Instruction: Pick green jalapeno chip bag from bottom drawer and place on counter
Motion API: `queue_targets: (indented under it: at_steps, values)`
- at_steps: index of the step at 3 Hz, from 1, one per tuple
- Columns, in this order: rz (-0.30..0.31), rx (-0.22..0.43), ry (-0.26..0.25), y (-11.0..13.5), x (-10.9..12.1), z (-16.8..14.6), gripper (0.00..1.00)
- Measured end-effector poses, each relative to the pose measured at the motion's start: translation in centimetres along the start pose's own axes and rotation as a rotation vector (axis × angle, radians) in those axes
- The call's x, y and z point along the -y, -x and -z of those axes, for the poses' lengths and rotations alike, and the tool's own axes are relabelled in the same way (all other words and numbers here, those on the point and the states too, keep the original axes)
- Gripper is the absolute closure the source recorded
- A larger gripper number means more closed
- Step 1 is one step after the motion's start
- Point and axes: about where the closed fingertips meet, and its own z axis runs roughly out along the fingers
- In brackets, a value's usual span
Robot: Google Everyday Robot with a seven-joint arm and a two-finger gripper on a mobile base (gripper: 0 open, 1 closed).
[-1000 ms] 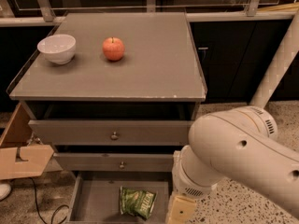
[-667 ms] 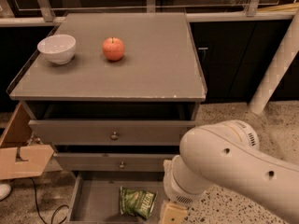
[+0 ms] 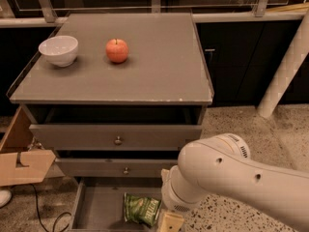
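Note:
The green jalapeno chip bag (image 3: 141,210) lies on the floor of the open bottom drawer (image 3: 99,208), toward its right side. The counter (image 3: 145,66) is the grey top of the cabinet above. My white arm (image 3: 231,178) reaches down from the right, and its wrist ends at the frame's bottom edge just right of the bag. The gripper itself is partly in view; the tan block (image 3: 170,222) at the wrist is its finger.
A white bowl (image 3: 58,50) and a red apple (image 3: 117,50) stand on the counter's left half. Two shut grey drawers with round knobs (image 3: 118,140) sit above the open one. A cardboard piece (image 3: 21,166) and a cable lie at the left. A white post (image 3: 285,76) leans at the right.
My arm has moved left and lower, toward the drawer and the bag. The bag, bowl and apple have not moved.

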Motion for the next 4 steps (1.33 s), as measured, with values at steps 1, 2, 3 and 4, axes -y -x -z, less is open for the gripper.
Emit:
queue_targets:
  at_steps: [1, 2, 3, 4]
  values:
    - [-0.003, 0.009, -0.005, 0.0, 1.1, -2.7, 0.00]
    - [-0.018, 0.025, -0.042, -0.7, 4.6, -6.5, 0.00]
    - [-0.024, 0.028, -0.036, -0.8, 4.5, -6.9, 0.00]
    - [-0.058, 0.048, -0.003, -1.0, 3.9, -8.7, 0.00]
